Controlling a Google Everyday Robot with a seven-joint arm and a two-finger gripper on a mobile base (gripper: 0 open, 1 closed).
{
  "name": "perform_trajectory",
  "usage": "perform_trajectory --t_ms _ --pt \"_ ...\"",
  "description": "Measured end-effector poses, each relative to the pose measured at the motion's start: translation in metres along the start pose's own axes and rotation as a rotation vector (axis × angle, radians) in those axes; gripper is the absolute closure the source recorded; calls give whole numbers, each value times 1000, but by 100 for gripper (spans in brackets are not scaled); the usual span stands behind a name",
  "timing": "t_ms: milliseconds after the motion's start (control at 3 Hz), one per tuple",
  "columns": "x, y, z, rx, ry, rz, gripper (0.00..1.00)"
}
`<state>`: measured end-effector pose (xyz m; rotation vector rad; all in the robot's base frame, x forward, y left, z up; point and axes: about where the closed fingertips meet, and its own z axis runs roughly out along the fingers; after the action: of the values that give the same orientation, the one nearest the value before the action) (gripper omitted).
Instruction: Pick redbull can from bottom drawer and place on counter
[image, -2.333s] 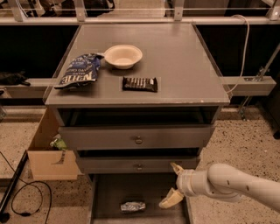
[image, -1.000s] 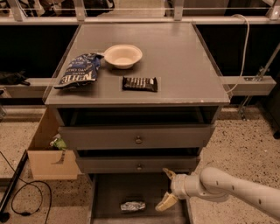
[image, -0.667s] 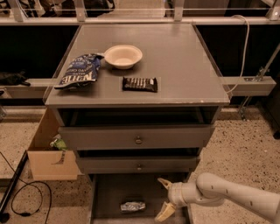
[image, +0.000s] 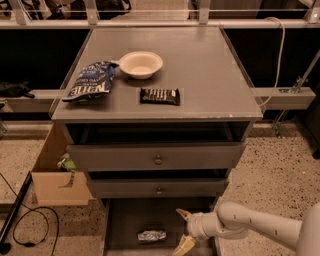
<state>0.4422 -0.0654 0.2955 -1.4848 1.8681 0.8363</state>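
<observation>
Speckled terrazzo floor, a pale railing along the back wall, and in the middle a grey cabinet whose counter (image: 205, 65) fills the upper half of the view. On it, near the left edge, lies a crinkled blue chip bag (image: 90, 81). A white bowl (image: 140, 64) sits just beside the bag, and a dark candy bar (image: 160, 96) lies flat close to the front edge. The right half of the counter is plain matte grey, a little worn along its edges.

Below come two upper drawers with round knobs (image: 158, 160), both slightly ajar, their insides in shadow and unreadable. The bottom drawer (image: 127, 217) is pulled out, and its front is cut off by the lower border of the view. On its grey floor the redbull can (image: 151, 235) lies on its side, a small shiny shape with its markings too dim to make out.

And there is the gripper (image: 183, 231), down in the bottom drawer just to the right of the can. Its two pale fingers (image: 183, 215) are spread wide, the lower one clipped at the border. A gap shows between the fingers and the can. The white arm (image: 250, 227) runs off at the lower right corner.

To the left of the cabinet an open cardboard box (image: 55, 182) holds something green, and a black cable (image: 30, 225) loops on the floor.
</observation>
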Motion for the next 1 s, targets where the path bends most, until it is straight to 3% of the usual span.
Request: perform_trajectory --t_ms 1000 --pt "46 -15 46 23 -20 85 0"
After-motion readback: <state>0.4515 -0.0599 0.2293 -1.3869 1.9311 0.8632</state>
